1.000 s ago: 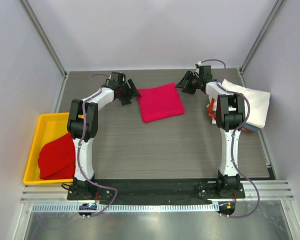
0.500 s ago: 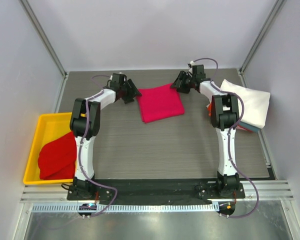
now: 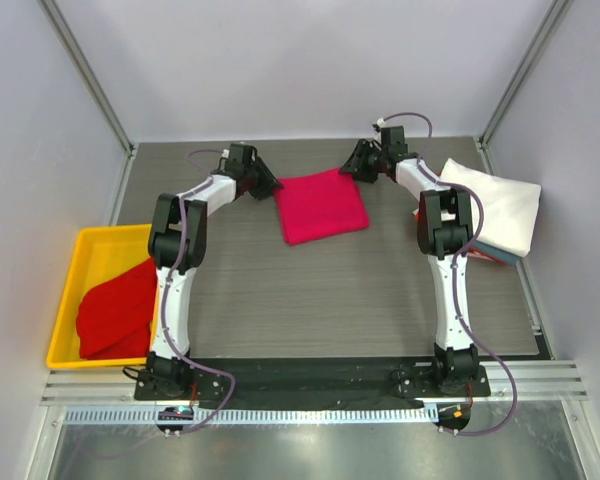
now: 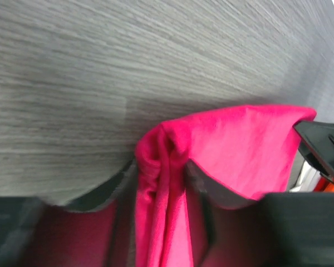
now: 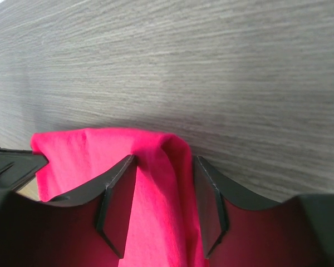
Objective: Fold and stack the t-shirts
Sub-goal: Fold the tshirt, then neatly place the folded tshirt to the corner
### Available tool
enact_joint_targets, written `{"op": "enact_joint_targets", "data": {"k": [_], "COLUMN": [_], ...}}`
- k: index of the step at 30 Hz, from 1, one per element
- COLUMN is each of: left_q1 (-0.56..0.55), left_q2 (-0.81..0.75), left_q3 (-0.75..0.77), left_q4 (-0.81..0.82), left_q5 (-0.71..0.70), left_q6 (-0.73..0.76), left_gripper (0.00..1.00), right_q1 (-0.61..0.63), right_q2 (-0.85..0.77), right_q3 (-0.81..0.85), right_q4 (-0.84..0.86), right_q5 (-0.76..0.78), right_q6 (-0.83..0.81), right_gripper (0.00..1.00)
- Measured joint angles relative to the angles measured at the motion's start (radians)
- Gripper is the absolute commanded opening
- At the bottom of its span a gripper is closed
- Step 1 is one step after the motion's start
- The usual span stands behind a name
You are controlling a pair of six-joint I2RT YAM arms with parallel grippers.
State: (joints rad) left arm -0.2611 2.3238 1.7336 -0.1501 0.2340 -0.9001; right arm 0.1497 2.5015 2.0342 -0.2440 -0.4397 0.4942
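A magenta-pink t-shirt (image 3: 321, 206) lies folded in a square at the far middle of the table. My left gripper (image 3: 271, 186) is at its far left corner; in the left wrist view (image 4: 161, 167) the fingers are closing on a bunched fold of that shirt (image 4: 239, 144). My right gripper (image 3: 351, 170) is at the far right corner, and in the right wrist view (image 5: 164, 167) its fingers are closing on the shirt's corner fold (image 5: 78, 153). A darker red t-shirt (image 3: 113, 311) lies crumpled in the yellow tray (image 3: 96, 247). A folded white t-shirt (image 3: 498, 207) tops a stack at the right.
Orange cloth (image 3: 421, 212) and light blue cloth (image 3: 496, 257) peek out from under the white shirt. The tray sits at the table's left edge. Grey walls close in the back and both sides.
Both grippers have moved inward onto the far corners of the magenta shirt and are closing on the cloth. The shirt itself has not shifted.
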Motion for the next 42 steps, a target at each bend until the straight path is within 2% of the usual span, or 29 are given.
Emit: {"op": "enact_joint_targets", "data": {"k": [3, 5, 7, 11, 14, 19, 25, 27, 28, 29, 31, 36, 42], "left_q1": [-0.005, -0.007, -0.01, -0.013, -0.014, -0.027, -0.047, -0.051, -0.052, -0.052, -0.052, -0.051, -0.051], "left_q2": [0.027, 0.045, 0.071, 0.102, 0.103, 0.094, 0.039, 0.039, 0.039, 0.039, 0.039, 0.039, 0.039], "left_q3": [0.032, 0.06, 0.1, 0.146, 0.156, 0.146, 0.087, 0.087, 0.087, 0.087, 0.092, 0.105, 0.116], "left_q4": [-0.001, -0.002, -0.011, -0.016, -0.024, -0.024, -0.031, -0.031, -0.036, -0.04, -0.046, -0.064, -0.08], "left_q5": [-0.009, -0.014, -0.019, -0.027, -0.033, -0.064, -0.126, -0.133, -0.135, -0.135, -0.136, -0.137, -0.145], "left_q6": [-0.016, -0.02, -0.023, -0.038, -0.035, -0.006, 0.048, 0.058, 0.065, 0.071, 0.076, 0.098, 0.106], "left_gripper": [0.32, 0.29, 0.22, 0.0, 0.0, 0.0, 0.0, 0.0, 0.0, 0.0, 0.0, 0.0, 0.0], "right_q1": [0.0, 0.001, 0.002, 0.004, 0.008, 0.009, 0.017, 0.019, 0.019, 0.019, 0.019, 0.021, 0.022], "right_q2": [0.014, 0.022, 0.035, 0.059, 0.061, -0.004, -0.153, -0.179, -0.19, -0.205, -0.229, -0.295, -0.302], "right_q3": [0.023, 0.035, 0.053, 0.079, 0.075, -0.068, -0.293, -0.331, -0.351, -0.375, -0.422, -0.484, -0.492], "right_q4": [0.0, -0.001, -0.003, -0.008, -0.007, 0.107, 0.15, 0.164, 0.177, 0.187, 0.207, 0.22, 0.185], "right_q5": [0.0, 0.0, 0.0, 0.003, 0.011, 0.01, 0.035, 0.038, 0.037, 0.039, 0.04, 0.091, 0.134], "right_q6": [0.001, 0.0, 0.002, 0.006, 0.004, 0.013, 0.013, 0.013, 0.016, 0.024, 0.037, 0.033, 0.031], "right_gripper": [0.53, 0.47, 0.42, 0.15, 0.02, 0.01, 0.01, 0.06, 0.37, 0.53, 0.67, 0.69, 0.65]}}
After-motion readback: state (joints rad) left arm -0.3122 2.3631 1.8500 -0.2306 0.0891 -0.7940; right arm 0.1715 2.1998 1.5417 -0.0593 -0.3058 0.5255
